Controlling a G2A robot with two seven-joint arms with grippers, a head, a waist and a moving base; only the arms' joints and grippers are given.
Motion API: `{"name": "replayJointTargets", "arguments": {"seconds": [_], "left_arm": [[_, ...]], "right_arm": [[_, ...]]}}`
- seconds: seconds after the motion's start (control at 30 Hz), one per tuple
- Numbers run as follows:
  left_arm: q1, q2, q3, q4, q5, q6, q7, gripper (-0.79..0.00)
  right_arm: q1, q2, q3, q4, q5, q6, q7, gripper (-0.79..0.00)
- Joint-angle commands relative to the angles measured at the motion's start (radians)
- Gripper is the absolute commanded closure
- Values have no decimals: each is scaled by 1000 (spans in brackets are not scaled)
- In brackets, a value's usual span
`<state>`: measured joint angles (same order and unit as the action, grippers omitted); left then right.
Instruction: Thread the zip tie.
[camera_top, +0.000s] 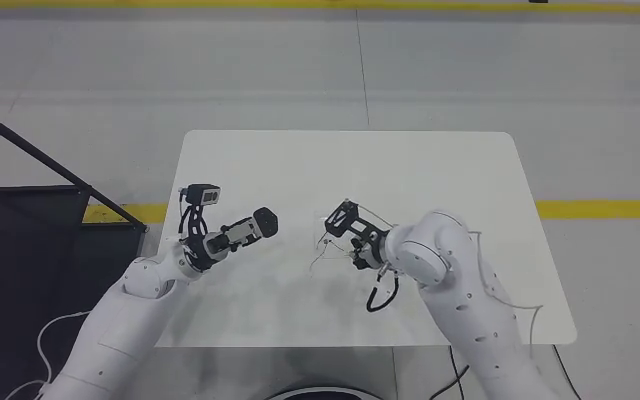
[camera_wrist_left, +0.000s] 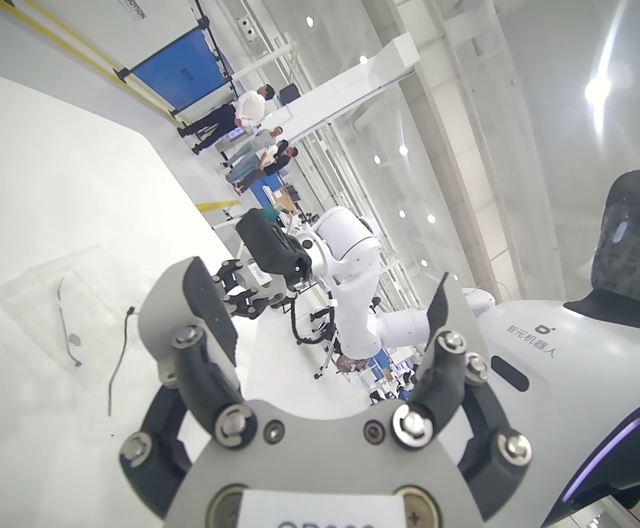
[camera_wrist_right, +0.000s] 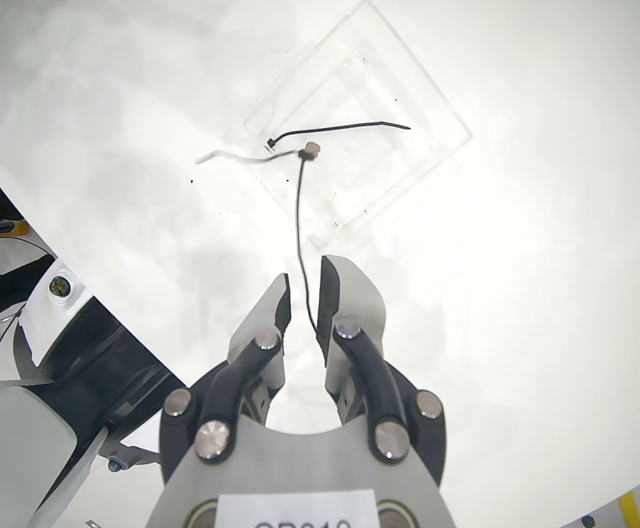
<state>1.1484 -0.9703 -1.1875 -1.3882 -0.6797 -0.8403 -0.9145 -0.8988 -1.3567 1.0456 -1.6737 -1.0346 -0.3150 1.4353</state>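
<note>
Zip tie (camera_wrist_right: 299, 215): head in the air above the clear plate (camera_wrist_right: 430, 115), one end up at the finger pads, straddled by the right gripper (camera_wrist_right: 305, 282). Narrowly parted, perhaps brushing one pad, seemingly to pinch and steer. Left gripper (camera_wrist_left: 320, 280) wide, empty, aside, leaving room. From the right wrist, a second black tie (camera_wrist_right: 345, 128) on the plate; from above, hardly traceable.

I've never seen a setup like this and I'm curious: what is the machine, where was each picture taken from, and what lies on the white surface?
It is a two-armed robot at a white table. One picture looks down from above the arms; the other two come from cameras on each wrist. The left tool is open and empty. The right tool is open, with a black zip tie running between its fingers. A second zip tie lies on a clear plate.
</note>
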Motion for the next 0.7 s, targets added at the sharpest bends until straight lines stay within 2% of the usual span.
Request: {"name": "replayJointTargets", "arguments": {"seconds": [0.0,0.23,0.3,0.33,0.43,0.67], "left_arm": [[0,-1,-2,0,2,1,-1,-785],[1,-6,-9,3,5,9,-5,-785],[1,-7,-10,3,6,10,-10,-785],[0,-8,-11,4,5,11,-11,-785],[-2,-10,-10,8,8,16,-13,-785],[-15,-19,-1,15,9,24,-23,-785]], "right_arm": [[7,1,-2,6,3,4,-1,-166],[24,4,-13,10,-2,18,-9,-169],[18,8,-22,-10,-31,-1,-22,-231],[9,10,-24,-24,-44,-14,-25,-292],[-34,22,-26,-86,-100,-59,-30,-268],[-175,49,-83,-242,-351,-124,-55,-237]]}}
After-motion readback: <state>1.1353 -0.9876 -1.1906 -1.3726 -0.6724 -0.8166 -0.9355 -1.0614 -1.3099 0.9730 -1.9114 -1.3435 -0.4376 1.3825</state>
